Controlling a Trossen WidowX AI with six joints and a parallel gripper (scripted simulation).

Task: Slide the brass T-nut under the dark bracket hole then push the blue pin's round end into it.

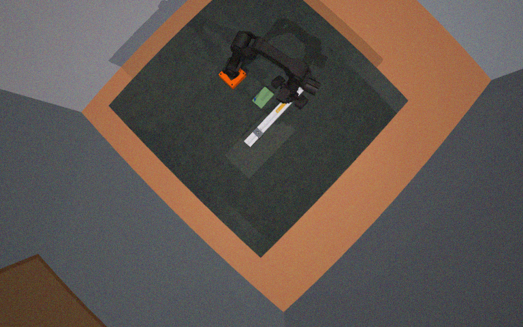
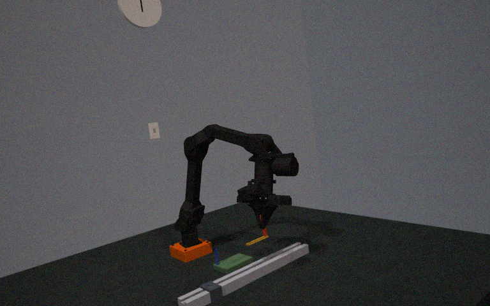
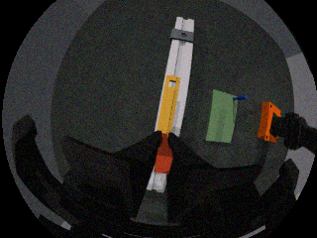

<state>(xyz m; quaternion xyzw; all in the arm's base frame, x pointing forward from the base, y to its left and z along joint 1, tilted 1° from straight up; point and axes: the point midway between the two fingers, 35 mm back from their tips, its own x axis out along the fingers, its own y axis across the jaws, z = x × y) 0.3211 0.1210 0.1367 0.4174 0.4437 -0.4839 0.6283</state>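
Note:
My gripper [image 2: 264,227] [image 3: 164,134] is shut on the orange handle [image 2: 265,233] [image 3: 163,161] of the T-nut. The brass T-nut [image 1: 280,107] [image 2: 256,240] [image 3: 168,106] is a long flat yellow bar with a hole near its far end. It hangs in the air above the aluminum rail [image 1: 270,118] [image 2: 259,273] [image 3: 184,69], roughly along it in the wrist view. The dark bracket [image 1: 257,132] [image 2: 211,290] [image 3: 182,35] straps over the rail near its far end, its hole on top. The blue pin [image 1: 255,99] [image 2: 216,256] [image 3: 240,98] stands upright in the green tray [image 1: 263,97] [image 2: 234,262] [image 3: 220,121].
The orange arm base [image 1: 232,80] [image 2: 191,251] [image 3: 267,121] stands beyond the tray. The green tray lies between the base and the rail. The rail rests on the dark tabletop [image 1: 199,150], with the orange-brown floor below [image 1: 410,161].

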